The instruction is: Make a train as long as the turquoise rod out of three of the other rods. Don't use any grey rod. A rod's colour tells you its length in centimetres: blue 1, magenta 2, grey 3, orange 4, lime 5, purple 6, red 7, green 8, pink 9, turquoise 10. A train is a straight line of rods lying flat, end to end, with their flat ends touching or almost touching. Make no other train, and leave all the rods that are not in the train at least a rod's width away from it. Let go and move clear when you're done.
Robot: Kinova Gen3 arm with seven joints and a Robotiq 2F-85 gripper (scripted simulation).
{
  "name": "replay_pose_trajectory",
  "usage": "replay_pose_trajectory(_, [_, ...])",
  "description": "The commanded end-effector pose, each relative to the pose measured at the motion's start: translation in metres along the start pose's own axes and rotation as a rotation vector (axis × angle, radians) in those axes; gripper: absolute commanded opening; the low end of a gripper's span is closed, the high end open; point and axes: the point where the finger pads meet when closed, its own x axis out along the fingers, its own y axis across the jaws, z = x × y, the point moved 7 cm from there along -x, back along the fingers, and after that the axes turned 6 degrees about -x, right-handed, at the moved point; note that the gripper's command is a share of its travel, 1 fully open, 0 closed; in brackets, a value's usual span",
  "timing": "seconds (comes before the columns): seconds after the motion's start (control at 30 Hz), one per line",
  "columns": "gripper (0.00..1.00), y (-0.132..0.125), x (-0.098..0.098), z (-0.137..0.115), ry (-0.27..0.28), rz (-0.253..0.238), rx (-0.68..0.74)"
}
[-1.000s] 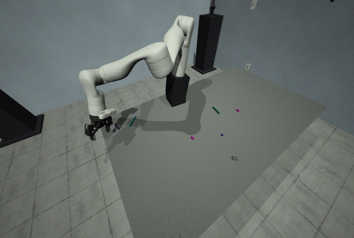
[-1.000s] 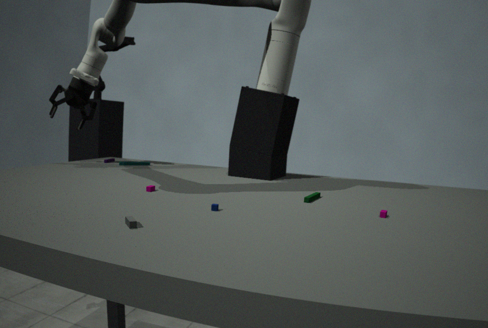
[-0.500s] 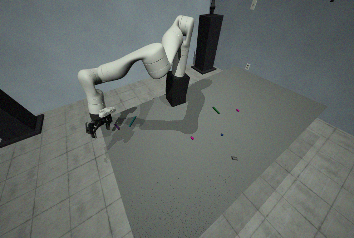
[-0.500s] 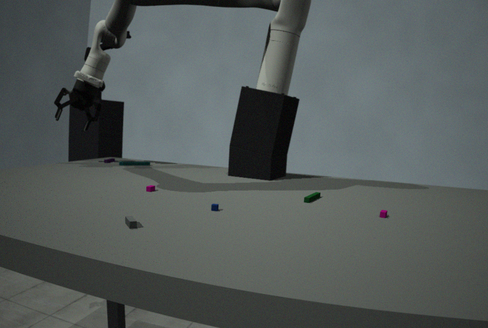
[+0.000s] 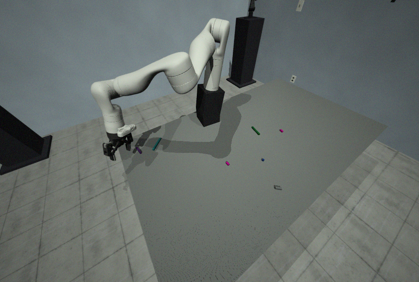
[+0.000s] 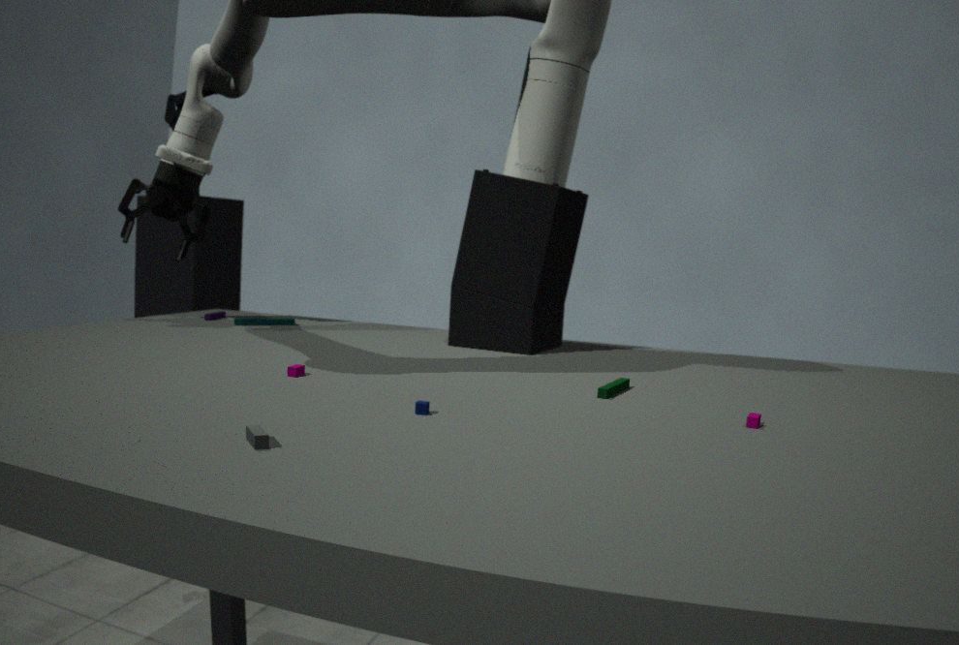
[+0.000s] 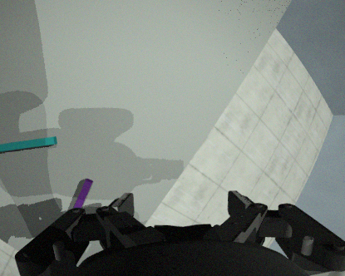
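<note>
My gripper [image 5: 121, 153] [image 6: 153, 248] [image 7: 180, 203] is open and empty, high above the table's left edge. The purple rod [image 5: 139, 150] [image 6: 214, 315] [image 7: 84, 193] lies flat just right of it in the top view. The turquoise rod [image 5: 156, 144] [image 6: 264, 321] [image 7: 23, 145] lies beside the purple one, apart from it. One magenta rod [image 5: 227, 163] [image 6: 295, 371] lies mid-table, another magenta rod [image 5: 281, 130] [image 6: 754, 420] at the right. The blue rod [image 5: 263, 159] [image 6: 421, 407] and green rod [image 5: 255, 130] [image 6: 612, 388] lie apart from them. No rods touch.
The grey rod [image 5: 277, 187] [image 6: 257, 437] lies nearest the table's front in the exterior view. The arm's black base block [image 5: 209, 106] [image 6: 508, 261] stands at the table's back edge. Dark pedestals [image 5: 246, 49] [image 5: 14, 136] stand off the table [image 5: 190, 199] [image 6: 496, 494]. The arm's shadow crosses the turquoise rod's area.
</note>
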Motion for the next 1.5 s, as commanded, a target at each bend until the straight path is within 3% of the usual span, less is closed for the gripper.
replay_pose_trajectory(0.0, [1.0, 0.0, -0.001, 0.001, -0.001, 0.002, 0.001])
replay_pose_trajectory(0.03, [1.0, -0.01, 0.0, 0.007, 0.005, -0.022, -0.012])
replay_pose_trajectory(0.23, [1.0, -0.01, 0.0, 0.007, 0.005, -0.022, -0.012])
replay_pose_trajectory(0.27, [1.0, -0.02, 0.0, 0.012, 0.011, -0.045, -0.024])
replay_pose_trajectory(0.57, [1.0, -0.02, 0.0, 0.012, 0.011, -0.045, -0.024])
replay_pose_trajectory(0.6, [1.0, -0.03, 0.0, 0.017, 0.017, -0.068, -0.035])
replay_pose_trajectory(1.13, [1.0, -0.04, 0.0, 0.022, 0.024, -0.089, -0.045])
replay_pose_trajectory(1.17, [1.0, -0.049, 0.0, 0.026, 0.031, -0.109, -0.054])
replay_pose_trajectory(1.47, [1.0, -0.057, 0.0, 0.029, 0.038, -0.128, -0.062])
